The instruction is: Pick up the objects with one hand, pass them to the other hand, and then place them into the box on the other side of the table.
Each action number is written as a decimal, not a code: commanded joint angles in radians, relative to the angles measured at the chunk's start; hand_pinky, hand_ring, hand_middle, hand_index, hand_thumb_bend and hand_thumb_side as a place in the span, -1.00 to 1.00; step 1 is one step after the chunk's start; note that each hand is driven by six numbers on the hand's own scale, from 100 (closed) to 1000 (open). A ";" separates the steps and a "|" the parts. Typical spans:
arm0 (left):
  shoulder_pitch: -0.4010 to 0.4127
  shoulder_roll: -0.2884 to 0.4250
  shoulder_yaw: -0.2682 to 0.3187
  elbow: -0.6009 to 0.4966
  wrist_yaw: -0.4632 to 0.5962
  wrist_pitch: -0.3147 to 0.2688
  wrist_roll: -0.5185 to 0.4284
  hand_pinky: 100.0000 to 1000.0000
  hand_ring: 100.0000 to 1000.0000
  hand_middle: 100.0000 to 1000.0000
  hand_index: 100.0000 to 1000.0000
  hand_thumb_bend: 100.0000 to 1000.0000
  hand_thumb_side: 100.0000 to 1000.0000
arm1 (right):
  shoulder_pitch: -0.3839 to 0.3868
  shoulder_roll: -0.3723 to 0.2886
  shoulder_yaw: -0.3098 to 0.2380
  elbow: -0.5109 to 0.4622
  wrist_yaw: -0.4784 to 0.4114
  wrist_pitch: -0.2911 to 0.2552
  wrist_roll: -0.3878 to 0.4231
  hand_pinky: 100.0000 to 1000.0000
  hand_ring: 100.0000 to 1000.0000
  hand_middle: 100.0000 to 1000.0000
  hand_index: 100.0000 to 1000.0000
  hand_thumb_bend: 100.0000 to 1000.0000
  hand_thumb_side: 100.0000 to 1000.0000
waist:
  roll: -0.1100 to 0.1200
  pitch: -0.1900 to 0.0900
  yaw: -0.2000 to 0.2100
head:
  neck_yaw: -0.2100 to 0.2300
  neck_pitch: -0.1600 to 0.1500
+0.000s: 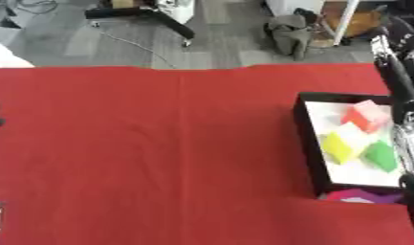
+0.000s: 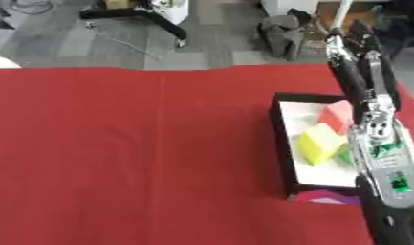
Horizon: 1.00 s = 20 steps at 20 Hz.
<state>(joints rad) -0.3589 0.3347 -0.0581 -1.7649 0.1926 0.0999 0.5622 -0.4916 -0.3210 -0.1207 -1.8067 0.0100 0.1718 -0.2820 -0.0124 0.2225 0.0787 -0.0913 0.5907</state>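
**No readable text in either view**

No word, number, brand or sign can be read anywhere. The box [image 1: 309, 143] with black walls carries no label that shows. The coloured blocks inside it, red [image 1: 364, 117], yellow [image 1: 340, 146] and green [image 1: 381, 155], have plain faces. The right arm [image 2: 381, 158] beside the box shows small green marks, but they are too blurred to read.

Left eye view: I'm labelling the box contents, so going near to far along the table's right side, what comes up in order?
Flat pink-and-purple piece just outside the box's near wall, then inside the black box: green block, yellow block, red block.
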 commanded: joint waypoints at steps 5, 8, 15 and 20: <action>-0.038 -0.036 0.043 0.053 0.112 -0.077 -0.094 0.30 0.44 0.59 0.81 -0.81 0.86 | -0.016 0.062 0.010 -0.020 -0.012 -0.022 0.039 0.90 1.00 0.96 1.00 -1.00 0.20 | 0.006 -0.006 0.005 | 0.031 -0.031; -0.038 -0.048 0.049 0.059 0.063 -0.104 -0.107 0.30 0.42 0.58 0.80 -0.84 0.82 | -0.010 0.080 0.015 -0.027 -0.012 -0.007 0.078 0.90 1.00 0.99 1.00 -1.00 0.20 | 0.007 -0.003 0.006 | 0.046 -0.032; -0.031 -0.058 0.039 0.062 -0.087 -0.152 -0.125 0.31 0.44 0.58 0.79 -0.91 0.74 | 0.004 0.080 0.019 -0.031 0.018 0.038 0.135 0.89 1.00 0.94 1.00 -1.00 0.27 | -0.004 -0.001 0.009 | 0.078 0.007; -0.030 -0.063 0.026 0.049 -0.122 -0.160 -0.132 0.30 0.44 0.58 0.78 -0.91 0.73 | 0.021 0.078 0.030 -0.047 0.026 0.062 0.167 0.89 1.00 0.98 1.00 -1.00 0.28 | -0.009 -0.002 0.013 | 0.117 0.048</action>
<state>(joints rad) -0.3790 0.2648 -0.0294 -1.6952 0.0815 -0.0548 0.4327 -0.4623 -0.2317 -0.0930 -1.8269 0.0290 0.2314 -0.1248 -0.0222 0.2344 0.0902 0.0151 0.6297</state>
